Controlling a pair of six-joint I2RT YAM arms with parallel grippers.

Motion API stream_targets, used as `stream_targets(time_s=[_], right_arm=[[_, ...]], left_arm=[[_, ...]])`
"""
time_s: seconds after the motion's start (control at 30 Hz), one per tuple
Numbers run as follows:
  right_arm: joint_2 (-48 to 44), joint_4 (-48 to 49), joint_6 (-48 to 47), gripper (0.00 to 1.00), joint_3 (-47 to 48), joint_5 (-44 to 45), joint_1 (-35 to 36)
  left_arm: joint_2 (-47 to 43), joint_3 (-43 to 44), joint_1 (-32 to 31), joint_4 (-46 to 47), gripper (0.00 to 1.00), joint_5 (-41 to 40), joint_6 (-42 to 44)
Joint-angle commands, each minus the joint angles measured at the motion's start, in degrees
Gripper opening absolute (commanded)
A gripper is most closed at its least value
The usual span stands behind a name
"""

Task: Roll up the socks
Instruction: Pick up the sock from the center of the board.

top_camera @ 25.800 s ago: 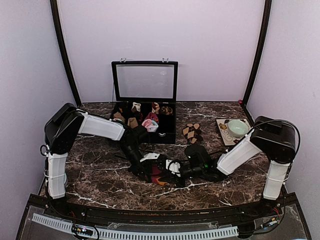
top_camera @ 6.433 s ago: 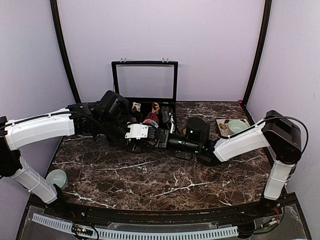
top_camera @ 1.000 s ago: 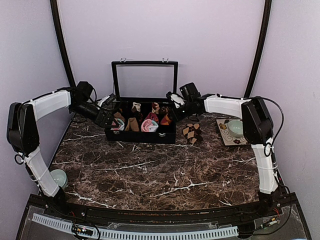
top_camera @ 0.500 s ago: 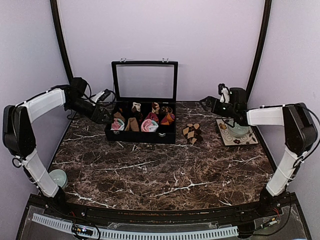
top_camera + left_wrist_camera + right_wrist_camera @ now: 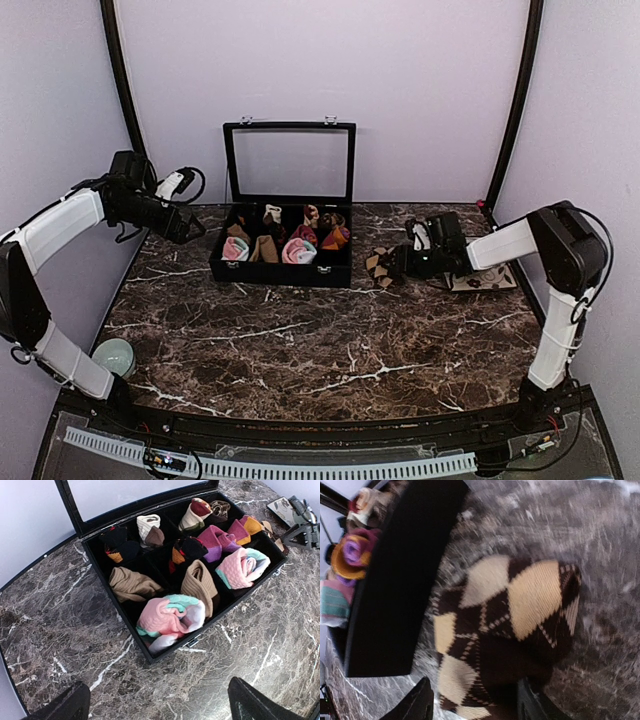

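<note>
My right claw [image 5: 474, 692] sits low on the table [image 5: 300, 340], fingers apart on either side of the brown diamond socks [image 5: 505, 630] beside the black box [image 5: 280, 272], seemingly lined up to pinch them. The magenta pair [image 5: 220, 539] sits bundled in a box compartment. My left claw [image 5: 157, 697] hovers wide apart and empty.
</note>
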Motion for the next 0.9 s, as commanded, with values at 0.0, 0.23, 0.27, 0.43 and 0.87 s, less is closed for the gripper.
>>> stream_targets(time_s=[0.0,0.23,0.27,0.43,0.87], right_arm=[[3.23,-3.77,-0.71,0.52,3.06,-0.21,0.64],[1.24,-8.73,-2.59,0.04,6.32,1.34,2.07],[0.09,-8.88,-2.45,0.00,6.47,1.21,2.26],[-6.95,-10.87,-2.62,0.00,7.78,0.70,3.86],[-18.96,-19.66,-5.89,0.00,13.08,1.75,10.16]], left_arm=[[-0.92,-0.22,0.02,-2.97,0.99,4.99,1.40],[0.30,-0.02,0.02,-6.45,0.99,10.42,2.90],[0.43,-0.08,0.04,-6.84,0.99,11.10,3.18],[0.81,0.15,-0.19,-8.61,0.99,13.74,4.32],[0.11,-0.89,-3.62,-13.31,0.99,18.44,7.75]])
